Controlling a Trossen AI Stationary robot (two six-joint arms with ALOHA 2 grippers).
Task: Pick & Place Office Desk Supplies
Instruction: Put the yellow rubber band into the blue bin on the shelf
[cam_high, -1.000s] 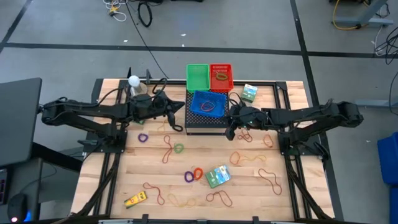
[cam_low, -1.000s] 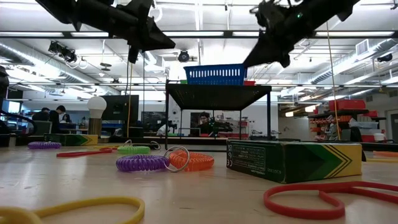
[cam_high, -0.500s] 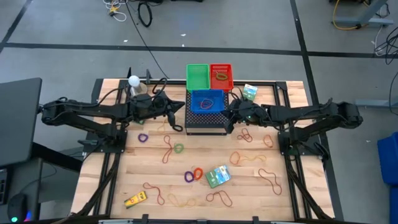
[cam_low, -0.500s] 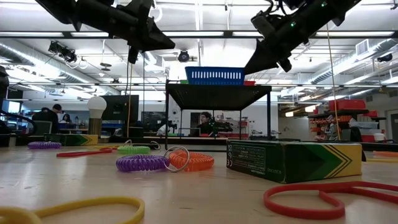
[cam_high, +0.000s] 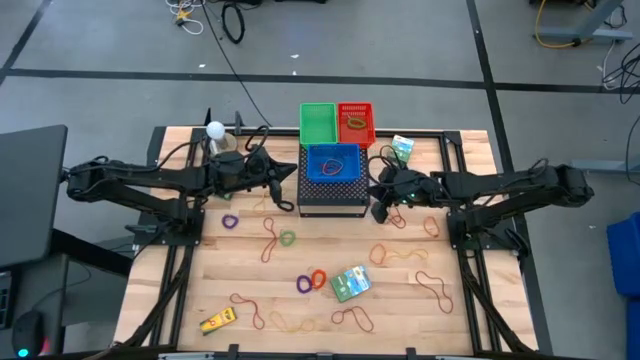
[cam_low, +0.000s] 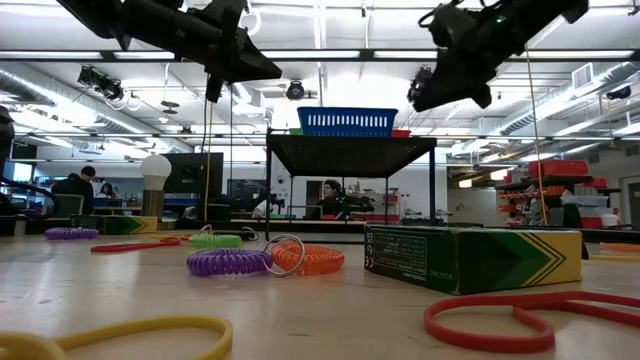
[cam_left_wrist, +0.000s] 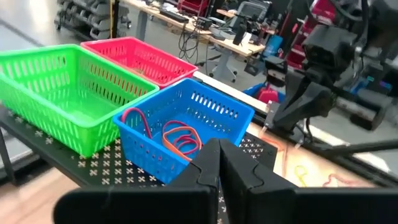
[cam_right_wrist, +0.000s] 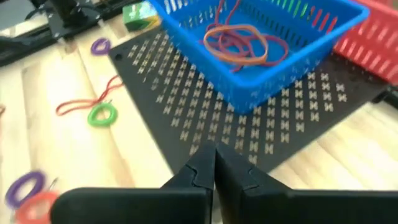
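Note:
A blue basket (cam_high: 333, 162) holding red-brown rubber bands (cam_right_wrist: 242, 40) stands on the large black mesh box (cam_high: 333, 197). My left gripper (cam_high: 292, 170) hovers shut at the box's left side, empty. My right gripper (cam_high: 378, 210) hovers shut and empty off the box's right near corner, above the table. Loose rubber bands (cam_high: 270, 240) lie flat on the wood, as do purple and orange rings (cam_high: 311, 281), a green ring (cam_high: 288, 238), another purple ring (cam_high: 230, 221), two green printed boxes (cam_high: 350, 283) (cam_high: 401, 150) and a yellow item (cam_high: 217, 320).
A green basket (cam_high: 318, 122) and a red basket (cam_high: 355, 122) stand side by side behind the blue one. A white bulb (cam_high: 214, 129) stands at the far left of the table. More bands (cam_high: 435, 283) lie right of centre. Bare wood shows along the near edge.
My right gripper swung from the mesh box's right near corner toward the blue basket, then drew back to the right and toward the near edge, staying shut. The left arm kept still.

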